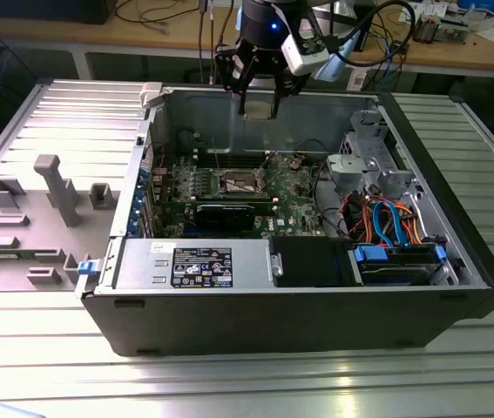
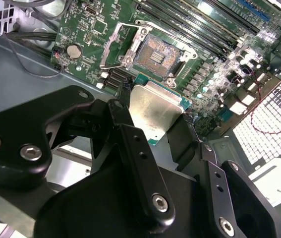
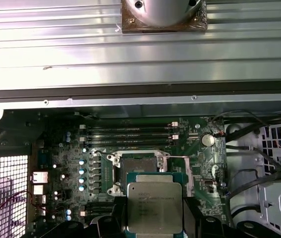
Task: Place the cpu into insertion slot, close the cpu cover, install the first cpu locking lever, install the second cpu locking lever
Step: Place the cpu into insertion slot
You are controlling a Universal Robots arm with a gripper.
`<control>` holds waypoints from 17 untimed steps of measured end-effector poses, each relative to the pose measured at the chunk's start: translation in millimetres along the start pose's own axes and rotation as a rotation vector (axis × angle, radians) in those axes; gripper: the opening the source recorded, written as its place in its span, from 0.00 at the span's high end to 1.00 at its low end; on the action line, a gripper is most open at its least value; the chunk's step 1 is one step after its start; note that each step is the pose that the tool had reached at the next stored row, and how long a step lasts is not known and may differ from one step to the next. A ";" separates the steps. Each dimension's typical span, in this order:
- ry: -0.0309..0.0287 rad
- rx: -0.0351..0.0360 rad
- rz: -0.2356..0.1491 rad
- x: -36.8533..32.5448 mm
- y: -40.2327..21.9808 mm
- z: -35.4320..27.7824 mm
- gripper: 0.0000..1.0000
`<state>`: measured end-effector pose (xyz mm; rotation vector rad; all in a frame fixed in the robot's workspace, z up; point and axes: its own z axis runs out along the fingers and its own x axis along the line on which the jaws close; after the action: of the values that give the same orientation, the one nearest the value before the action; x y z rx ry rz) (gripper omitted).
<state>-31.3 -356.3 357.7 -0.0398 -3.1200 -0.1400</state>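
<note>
Light comes from overhead, even and fairly bright in the exterior view, where the ribbed metal tabletop (image 1: 255, 387) throws back pale streaks of glare near the camera, while the inside of the computer case (image 1: 273, 322) sits in softer shade. In the first wrist view the tabletop is washed almost white. The perforated case wall (image 2: 271, 131) (image 3: 4, 193) burns out to white in both wrist views. The cpu (image 2: 155, 106) carries a dull sheen in the second wrist view; the black claw (image 2: 152, 121) holding it is dark, but shows its screws and edges clearly, and is in focus.
</note>
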 end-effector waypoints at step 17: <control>0.0000 0.0001 0.000 1.4 -0.5 4.8 0.45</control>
<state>-32.8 -356.3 352.9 -0.0400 -3.1200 -0.1399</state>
